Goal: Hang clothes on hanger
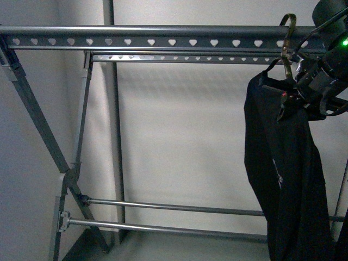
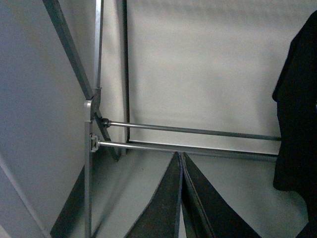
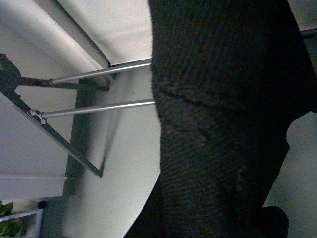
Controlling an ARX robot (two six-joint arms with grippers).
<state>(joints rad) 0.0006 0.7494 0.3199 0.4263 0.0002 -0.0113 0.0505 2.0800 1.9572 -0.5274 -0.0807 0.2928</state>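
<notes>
The left claw (image 2: 181, 157) is seen clenched, its dark fingers pressed together with nothing between them. At 2 o'clock in the front view the right claw (image 1: 293, 89) is raised at the collar of the black shirt (image 1: 283, 179); whether it is clenched cannot be told. The shirt is hung at 3 to 5 o'clock, below a brass-coloured hook (image 1: 288, 24) set against the heart-punched strip of the grey rack (image 1: 136, 41). Farther back, a pale wall (image 1: 190, 136) is seen.
</notes>
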